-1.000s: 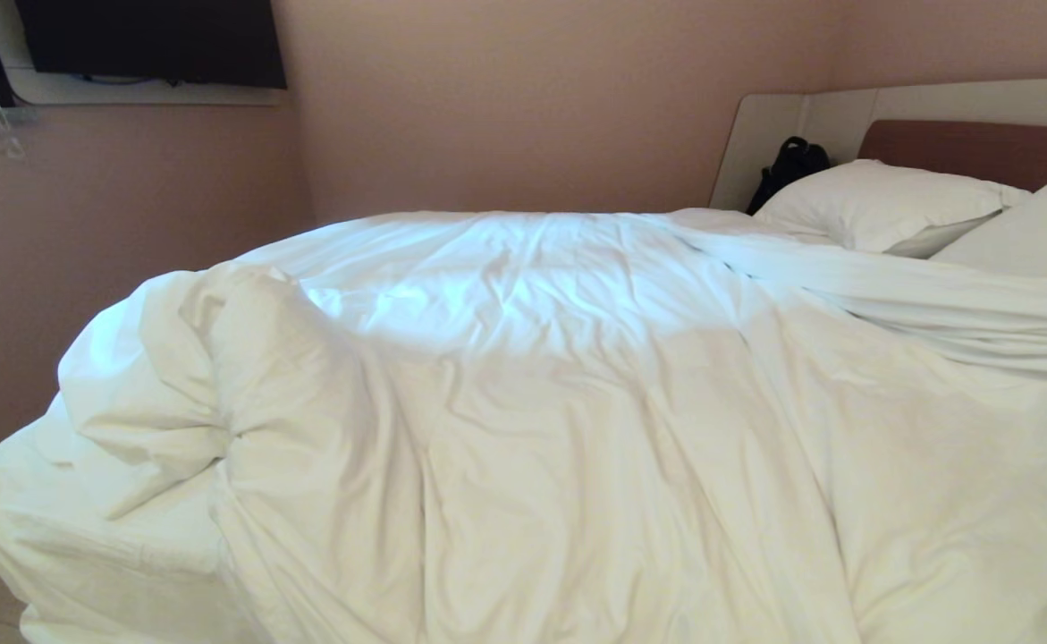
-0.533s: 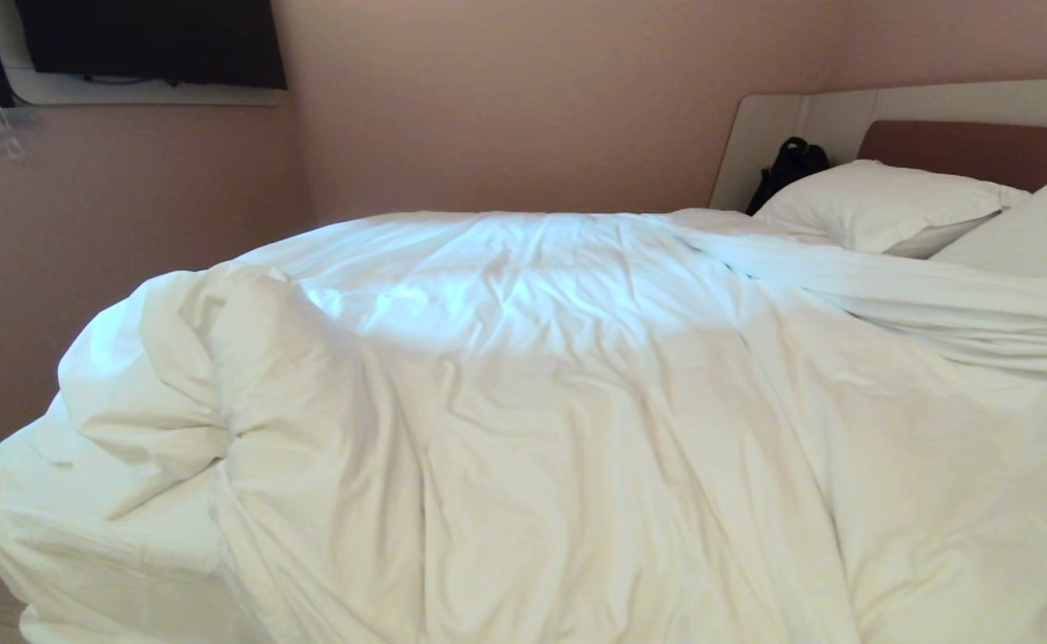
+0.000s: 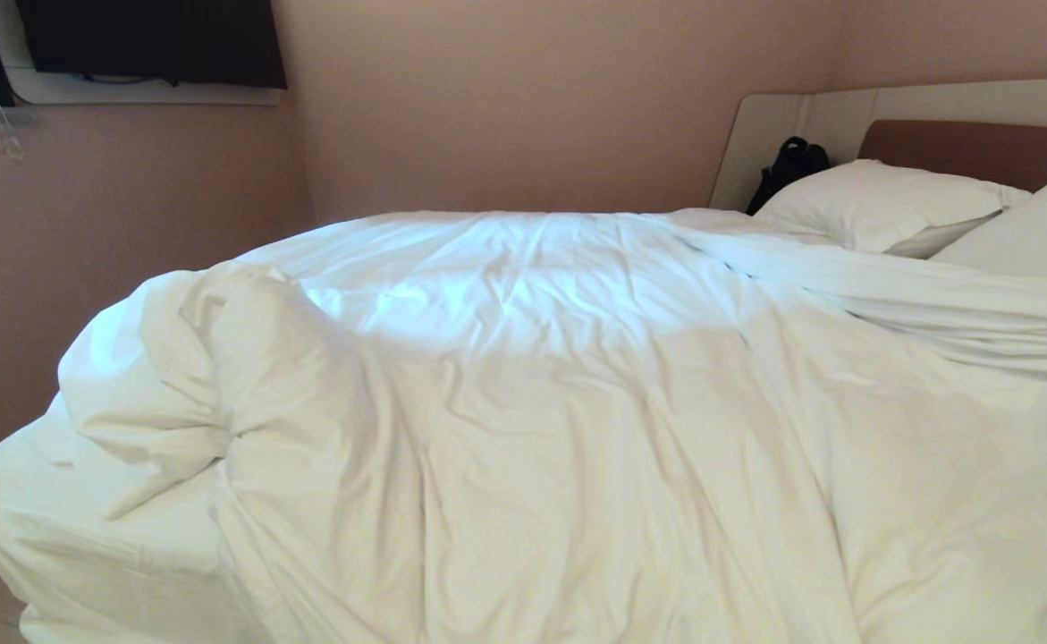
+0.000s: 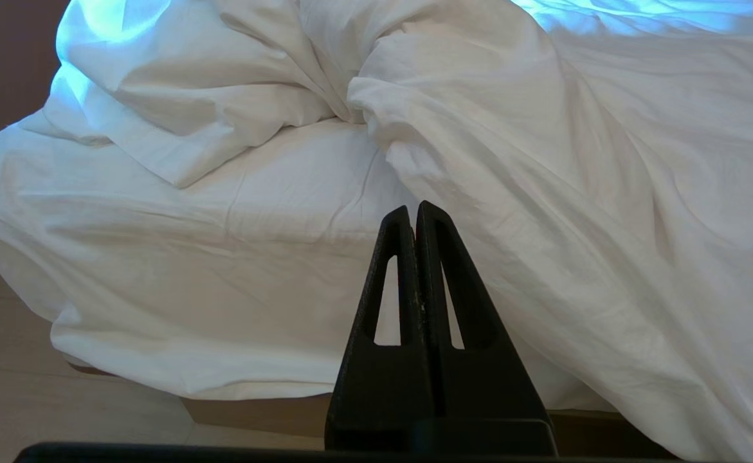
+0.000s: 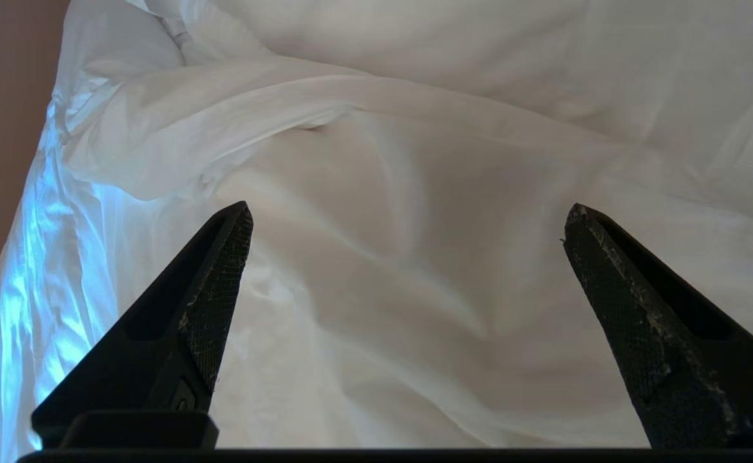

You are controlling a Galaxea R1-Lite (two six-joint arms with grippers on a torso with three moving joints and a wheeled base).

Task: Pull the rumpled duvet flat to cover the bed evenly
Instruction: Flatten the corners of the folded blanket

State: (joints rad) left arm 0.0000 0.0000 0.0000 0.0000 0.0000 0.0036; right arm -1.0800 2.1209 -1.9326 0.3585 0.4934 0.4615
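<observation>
Duvet [image 3: 577,429] is seen bunched toward the bed's [image 4: 157,270] near-left corner; soft, bulky, likely light, it is best gripped at that rumpled edge. Right end effector [image 5: 408,225] is spread wide above cloth; left end effector [image 4: 413,218] is closed, empty.

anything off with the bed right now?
Yes. The duvet is bunched into a thick fold at the near left corner of the bed, leaving bare mattress sheet exposed there. Elsewhere it is creased but spread. Nothing looks spilled or damaged.
</observation>
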